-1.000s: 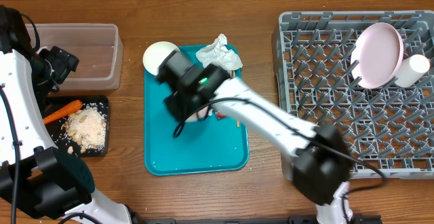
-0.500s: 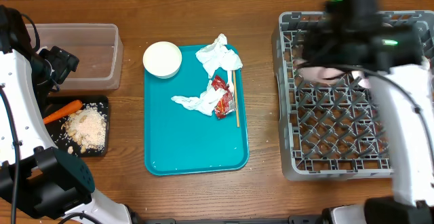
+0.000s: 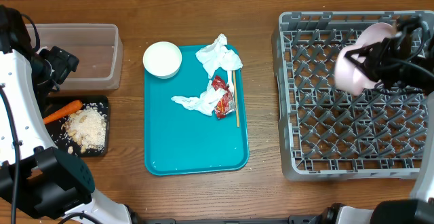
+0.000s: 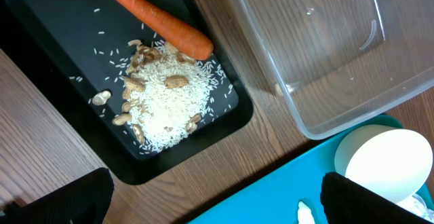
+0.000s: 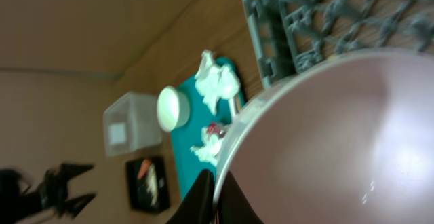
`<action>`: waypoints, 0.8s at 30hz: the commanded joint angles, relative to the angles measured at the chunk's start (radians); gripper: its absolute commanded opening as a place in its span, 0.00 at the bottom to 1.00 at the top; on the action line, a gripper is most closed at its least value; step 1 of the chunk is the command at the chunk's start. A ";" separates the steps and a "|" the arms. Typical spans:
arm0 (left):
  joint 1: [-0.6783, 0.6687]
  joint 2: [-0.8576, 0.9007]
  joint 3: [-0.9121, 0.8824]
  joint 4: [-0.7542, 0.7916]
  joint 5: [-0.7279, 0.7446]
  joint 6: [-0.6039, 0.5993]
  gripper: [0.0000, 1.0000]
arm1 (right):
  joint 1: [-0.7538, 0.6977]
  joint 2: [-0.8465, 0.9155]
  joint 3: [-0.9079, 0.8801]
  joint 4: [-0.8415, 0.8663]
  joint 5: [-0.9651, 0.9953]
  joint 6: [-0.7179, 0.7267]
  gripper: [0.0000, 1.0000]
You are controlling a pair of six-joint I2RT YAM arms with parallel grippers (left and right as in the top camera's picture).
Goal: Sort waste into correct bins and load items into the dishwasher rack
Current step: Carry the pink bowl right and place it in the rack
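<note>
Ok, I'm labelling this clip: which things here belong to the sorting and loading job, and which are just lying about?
Job: napkins, red wrapper, stick, carrot, crumbs, clear tub, black tray, white bowl, held bowl, rack.
Lying about: teal tray, table.

Left gripper agape; right gripper pinched

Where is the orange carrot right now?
In the overhead view, the carrot lies on the left side in the black tray, beside the crumb pile, just below the clear tub.
</note>
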 commanded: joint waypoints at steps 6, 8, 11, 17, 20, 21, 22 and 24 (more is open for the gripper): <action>-0.008 -0.019 0.014 0.001 0.000 -0.017 1.00 | -0.100 -0.005 -0.375 0.377 -0.454 -0.066 0.04; -0.008 -0.019 0.014 0.001 0.000 -0.017 1.00 | -0.122 -0.005 -0.436 0.458 -0.464 -0.067 0.04; -0.008 -0.019 0.014 0.001 0.000 -0.018 1.00 | -0.145 -0.005 -0.498 0.530 -0.449 -0.067 0.04; -0.008 -0.019 0.014 0.001 0.000 -0.017 1.00 | -0.190 -0.003 -0.573 0.613 -0.438 -0.066 0.04; -0.008 -0.019 0.014 0.000 -0.001 -0.018 1.00 | -0.214 -0.003 -0.573 0.614 -0.423 -0.059 0.04; -0.008 -0.019 0.014 0.002 0.000 -0.018 1.00 | -0.226 -0.003 -0.573 0.613 -0.423 -0.059 0.04; -0.008 -0.019 0.014 0.001 -0.003 -0.017 1.00 | -0.235 -0.003 -0.573 0.613 -0.423 -0.060 0.04; -0.010 -0.019 0.014 0.001 -0.003 -0.017 1.00 | -0.245 -0.003 -0.573 0.614 -0.423 -0.060 0.05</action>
